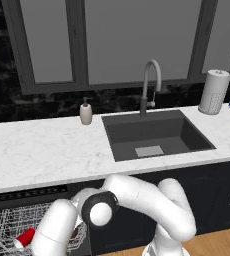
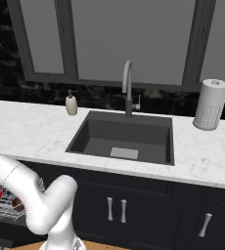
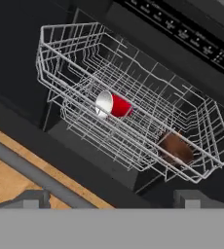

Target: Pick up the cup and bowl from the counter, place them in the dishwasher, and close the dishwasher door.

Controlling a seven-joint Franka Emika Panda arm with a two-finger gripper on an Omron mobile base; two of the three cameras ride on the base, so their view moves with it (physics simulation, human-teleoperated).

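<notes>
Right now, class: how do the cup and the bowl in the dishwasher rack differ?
The cup is red with a white inside; the bowl is brown. The cup lies on its side near the rack's middle; the bowl sits at one end. The cup is tapered; the bowl rounded. Both rest inside the rack.

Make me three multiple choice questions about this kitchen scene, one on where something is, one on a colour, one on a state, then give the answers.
1. Where is the cup?
A. In the sink
B. In the dishwasher's wire rack
C. On the counter

2. What colour is the cup's outside?
A. Red
B. Blue
C. Green

3. How does the dishwasher door stand?
A. Shut
B. Missing
C. Open

Answers: 1 B, the cup lies on its side in the rack near the bowl. 2 A, its wall is red with a white inside. 3 C, the rack is exposed above the lowered door.
</notes>
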